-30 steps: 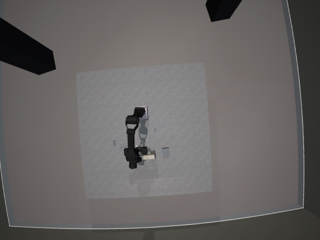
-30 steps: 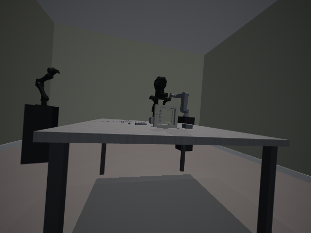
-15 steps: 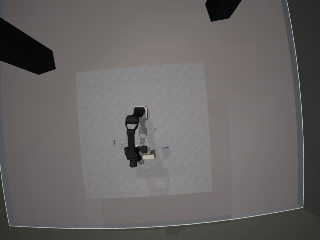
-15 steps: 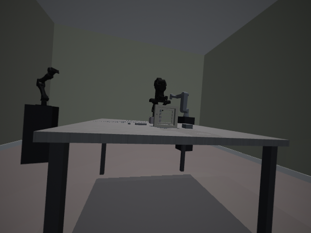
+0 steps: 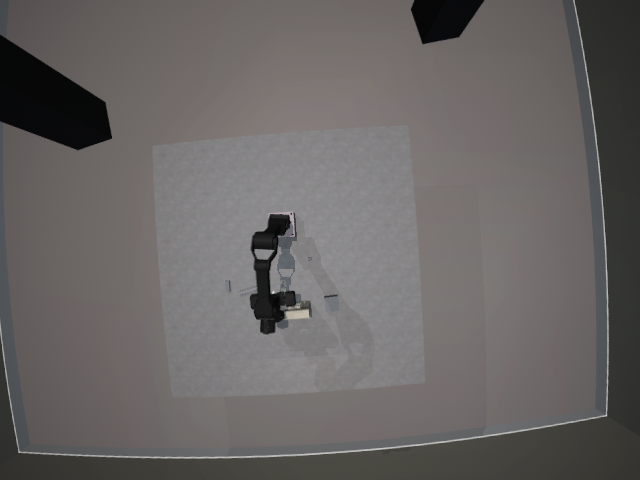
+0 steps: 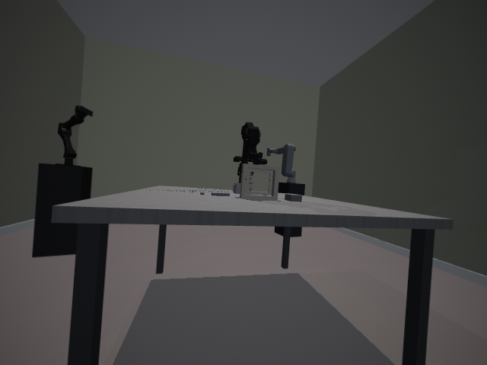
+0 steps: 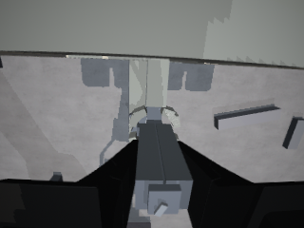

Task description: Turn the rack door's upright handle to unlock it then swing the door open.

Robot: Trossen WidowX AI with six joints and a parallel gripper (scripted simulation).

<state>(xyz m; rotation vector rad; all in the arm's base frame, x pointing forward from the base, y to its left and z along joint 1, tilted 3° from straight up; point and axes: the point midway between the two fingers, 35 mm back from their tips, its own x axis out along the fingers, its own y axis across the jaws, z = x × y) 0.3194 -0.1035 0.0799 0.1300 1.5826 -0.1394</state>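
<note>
The rack (image 5: pixel 298 314) (image 6: pixel 243 184) (image 7: pixel 119 28) is a pale upright frame on the grey table (image 5: pixel 361 170) (image 6: pixel 165 214). In the wrist view, the dark grey block of the door handle (image 7: pixel 163 154) stands out toward the arm, at the end of a pale bar. My gripper (image 7: pixel 156 145) has one black finger on each side of the handle, close against it, and looks shut on it. In the exterior view a smaller frame shows inside the rack's opening; the door's exact angle cannot be told. In the top view the arm covers the handle.
A grey block (image 5: pixel 331 303) (image 6: pixel 293 197) lies beside the rack. On the other side lie a thin bar (image 6: pixel 220 194) (image 7: pixel 247 117) and a small block (image 5: pixel 227 285) (image 7: pixel 294 133). A small piece (image 5: pixel 309 258) (image 7: pixel 57 177) lies nearer the arm's base. Other arms stand on pedestals off the table.
</note>
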